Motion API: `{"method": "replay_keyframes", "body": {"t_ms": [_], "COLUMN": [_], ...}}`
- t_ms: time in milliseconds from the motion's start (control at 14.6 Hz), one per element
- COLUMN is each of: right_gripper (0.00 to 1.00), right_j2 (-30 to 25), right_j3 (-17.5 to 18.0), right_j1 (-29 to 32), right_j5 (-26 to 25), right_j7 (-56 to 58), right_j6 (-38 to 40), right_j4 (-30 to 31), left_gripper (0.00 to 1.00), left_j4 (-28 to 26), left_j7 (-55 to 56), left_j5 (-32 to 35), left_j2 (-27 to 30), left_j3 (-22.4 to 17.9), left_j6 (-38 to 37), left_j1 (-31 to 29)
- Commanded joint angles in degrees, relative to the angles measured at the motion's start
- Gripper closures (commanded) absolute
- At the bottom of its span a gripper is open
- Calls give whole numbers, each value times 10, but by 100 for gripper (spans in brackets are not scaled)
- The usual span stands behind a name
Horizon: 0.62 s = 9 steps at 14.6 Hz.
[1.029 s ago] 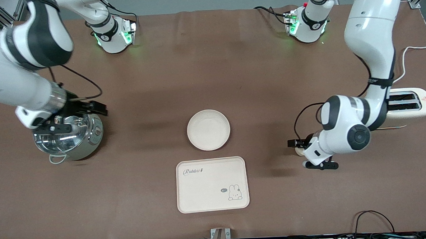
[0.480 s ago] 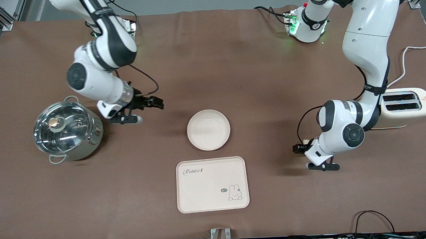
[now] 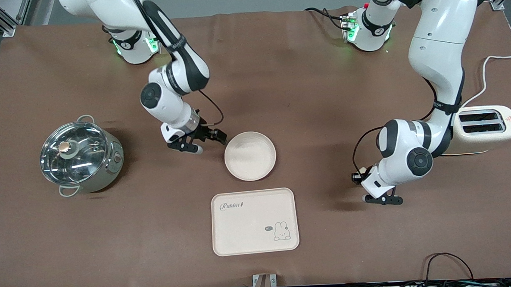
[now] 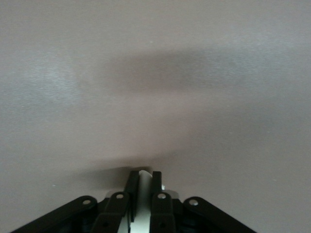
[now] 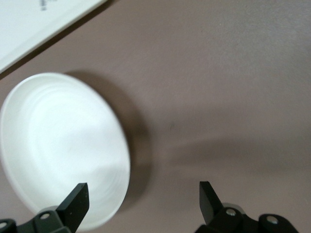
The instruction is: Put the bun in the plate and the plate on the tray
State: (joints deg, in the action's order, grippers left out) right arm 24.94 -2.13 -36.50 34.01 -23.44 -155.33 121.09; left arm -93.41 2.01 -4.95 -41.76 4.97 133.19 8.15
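Note:
My left gripper is low over the table toward the left arm's end, shut on the pale bun, which shows between its fingertips in the left wrist view. In the front view the hand hides most of the bun. The round cream plate lies mid-table with nothing in it. The cream tray with "Rabbit" lettering lies nearer to the front camera than the plate. My right gripper is open, low beside the plate's rim at the right arm's end. In the right wrist view one finger overlaps the plate.
A steel pot with a glass lid stands toward the right arm's end. A cream toaster with its white cable stands at the left arm's end, beside the left arm's elbow. The tray's corner shows in the right wrist view.
My right arm has swung from over the pot across the table to the plate's rim. My left gripper has stayed at the bun, shifting only slightly.

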Motion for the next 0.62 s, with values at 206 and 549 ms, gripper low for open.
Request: {"method": "replay_keyframes", "body": {"t_ms": [206,549], "right_gripper": [6,32], "right_j2": [78,78], "right_j3": [-6,-6], "right_j1": [9,6], "right_j5": [11,11], "right_j7": [23,50], "right_j6": [2,2], "right_j4": [-95,-95], "left_gripper": [100,100], "left_j4": [73,158], "left_j7": [178,438], "left_j5": [6,2], "left_j2": [13,-42], "left_j3": [42,43], "left_j6": [-71,-58], "left_j1": [40,155]}}
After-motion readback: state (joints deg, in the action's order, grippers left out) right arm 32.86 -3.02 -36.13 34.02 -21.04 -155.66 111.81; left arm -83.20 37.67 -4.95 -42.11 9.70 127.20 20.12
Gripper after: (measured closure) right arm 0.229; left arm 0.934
